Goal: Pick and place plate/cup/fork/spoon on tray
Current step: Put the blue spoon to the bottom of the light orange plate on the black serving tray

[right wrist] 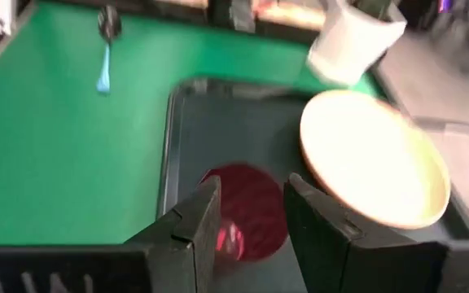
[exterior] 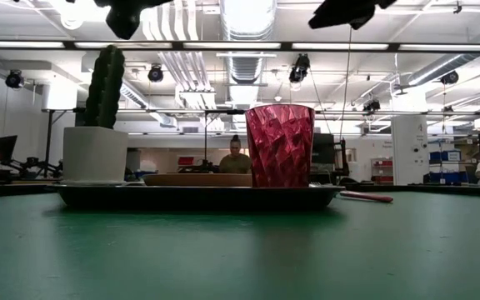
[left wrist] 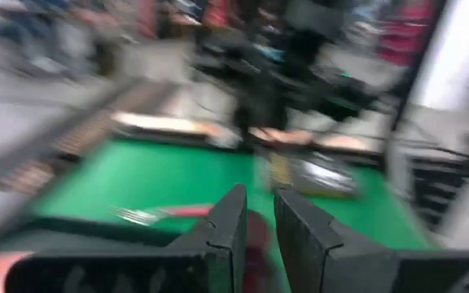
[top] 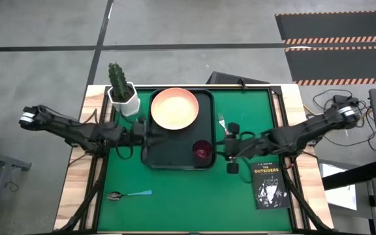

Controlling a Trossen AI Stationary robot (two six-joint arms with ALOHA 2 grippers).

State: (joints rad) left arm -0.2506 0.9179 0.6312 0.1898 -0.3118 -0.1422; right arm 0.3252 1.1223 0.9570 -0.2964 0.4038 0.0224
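Observation:
The salmon-pink plate (top: 173, 108) lies in the far part of the dark tray (top: 168, 158). The maroon cup (top: 202, 151) stands upright in the tray's near right corner (exterior: 280, 146). The pink-handled fork (top: 222, 122) lies on the green mat just right of the tray. The blue-handled spoon (top: 128, 194) lies on the mat near the front left. My right gripper (top: 232, 147) is open and empty, high above the mat right of the cup (right wrist: 243, 212). My left gripper (top: 143, 134) hovers over the tray's left rim, its fingers (left wrist: 233, 213) a narrow gap apart, holding nothing.
A cactus in a white pot (top: 121, 94) stands at the tray's far left corner. A black book (top: 269, 184) lies on the mat at the near right. Bare green mat lies between spoon and book. A person sits in the room behind the table (exterior: 235, 158).

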